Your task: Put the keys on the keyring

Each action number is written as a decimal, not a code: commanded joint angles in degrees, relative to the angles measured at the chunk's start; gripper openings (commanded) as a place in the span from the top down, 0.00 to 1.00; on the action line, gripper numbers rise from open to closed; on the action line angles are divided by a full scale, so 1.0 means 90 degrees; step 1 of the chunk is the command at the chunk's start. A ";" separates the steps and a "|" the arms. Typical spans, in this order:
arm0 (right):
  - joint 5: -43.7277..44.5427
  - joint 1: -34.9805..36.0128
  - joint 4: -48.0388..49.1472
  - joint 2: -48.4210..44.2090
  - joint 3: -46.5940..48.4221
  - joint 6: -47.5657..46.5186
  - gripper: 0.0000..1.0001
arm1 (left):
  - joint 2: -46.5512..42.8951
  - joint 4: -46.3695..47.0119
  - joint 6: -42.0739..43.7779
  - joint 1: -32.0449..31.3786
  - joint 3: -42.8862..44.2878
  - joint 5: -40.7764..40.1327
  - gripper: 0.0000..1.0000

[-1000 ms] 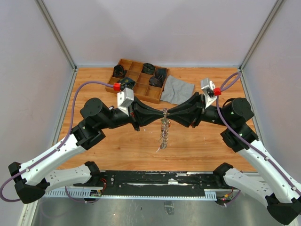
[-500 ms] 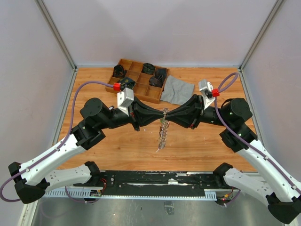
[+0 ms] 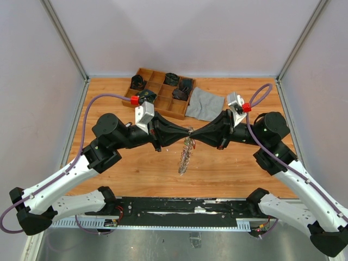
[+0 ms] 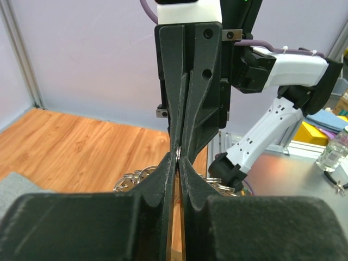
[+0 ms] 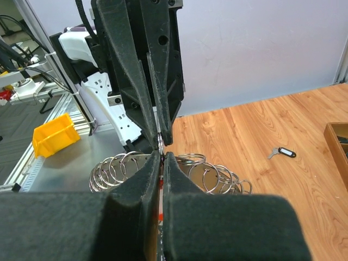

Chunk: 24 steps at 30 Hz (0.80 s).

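My left gripper (image 3: 187, 131) and right gripper (image 3: 193, 131) meet tip to tip above the middle of the table. Both are shut. The keyring (image 3: 185, 155), a bunch of silver rings and keys, hangs below the tips. In the left wrist view the left fingertips (image 4: 175, 161) pinch a metal ring edge (image 4: 178, 154), and the right fingers come down from above. In the right wrist view, coiled rings (image 5: 220, 173) fan out behind the right gripper (image 5: 160, 156). A sliver of a red and white tag (image 5: 161, 215) shows between its fingers, apparently a key. A black-tagged key (image 5: 281, 153) lies on the table.
A wooden compartment tray (image 3: 154, 76) with dark items stands at the back, with a grey cloth (image 3: 205, 103) to its right. Grey walls enclose the table on three sides. A black rail (image 3: 179, 205) runs along the near edge.
The hanging bunch has swung a little to the left at its lower end. The right wrist has shifted slightly left. The right gripper has closed at the same meeting point.
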 commanded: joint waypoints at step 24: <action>0.3103 0.1187 -0.9999 0.2778 0.6448 -0.4585 0.99 | -0.0100 0.0057 0.0000 0.0012 -0.0142 0.0053 0.55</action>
